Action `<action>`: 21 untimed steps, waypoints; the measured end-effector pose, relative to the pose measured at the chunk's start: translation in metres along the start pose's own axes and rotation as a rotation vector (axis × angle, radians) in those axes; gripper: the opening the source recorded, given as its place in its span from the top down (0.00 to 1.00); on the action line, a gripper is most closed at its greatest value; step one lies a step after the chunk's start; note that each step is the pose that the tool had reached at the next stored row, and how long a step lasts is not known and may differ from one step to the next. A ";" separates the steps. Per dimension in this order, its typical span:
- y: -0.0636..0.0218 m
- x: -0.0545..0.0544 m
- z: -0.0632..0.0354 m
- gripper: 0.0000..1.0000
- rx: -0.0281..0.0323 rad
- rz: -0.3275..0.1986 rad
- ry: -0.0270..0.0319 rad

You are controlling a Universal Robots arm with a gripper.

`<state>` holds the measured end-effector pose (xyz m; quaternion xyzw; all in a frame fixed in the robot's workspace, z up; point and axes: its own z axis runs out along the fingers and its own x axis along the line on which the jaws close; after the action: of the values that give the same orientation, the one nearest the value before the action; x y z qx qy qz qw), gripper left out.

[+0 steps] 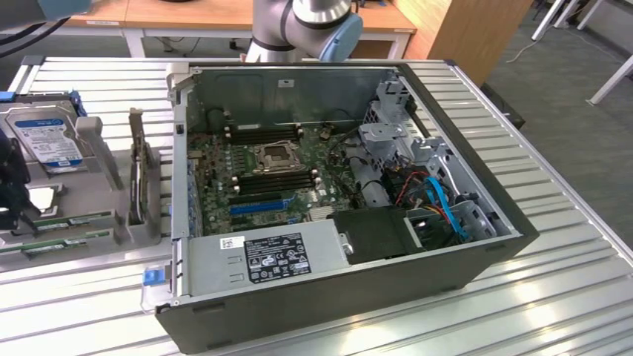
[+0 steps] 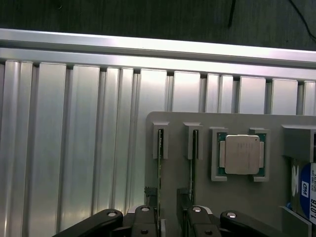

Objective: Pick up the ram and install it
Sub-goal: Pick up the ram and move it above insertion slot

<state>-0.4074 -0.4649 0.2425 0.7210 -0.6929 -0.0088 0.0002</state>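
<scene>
Two green ram sticks stand on edge in holders on the grey tray. One ram stick runs down into the gap between my fingers, close to one fingertip. The other ram stick lies just outside the opposite fingertip. My gripper is open with its jaws either side of the first stick; I cannot tell whether they touch it. In the exterior view the gripper hangs over the tray at the far left, above the ram sticks. The motherboard lies in the open case.
A CPU and a blue-labelled hard drive share the tray. An expansion card stands upright on the tray's right side in the exterior view. The open computer case fills the middle of the ribbed metal table.
</scene>
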 end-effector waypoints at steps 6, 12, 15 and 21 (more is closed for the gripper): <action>-0.0001 0.000 0.0049 0.71 0.0000 0.000 0.0000; -0.0001 0.000 0.0083 0.71 0.0000 0.000 0.0000; -0.0001 0.001 0.0099 0.71 0.0000 0.000 0.0000; -0.0001 0.001 0.0126 0.71 -0.0001 0.000 0.0000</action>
<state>-0.4073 -0.4654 0.2300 0.7210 -0.6929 -0.0088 0.0003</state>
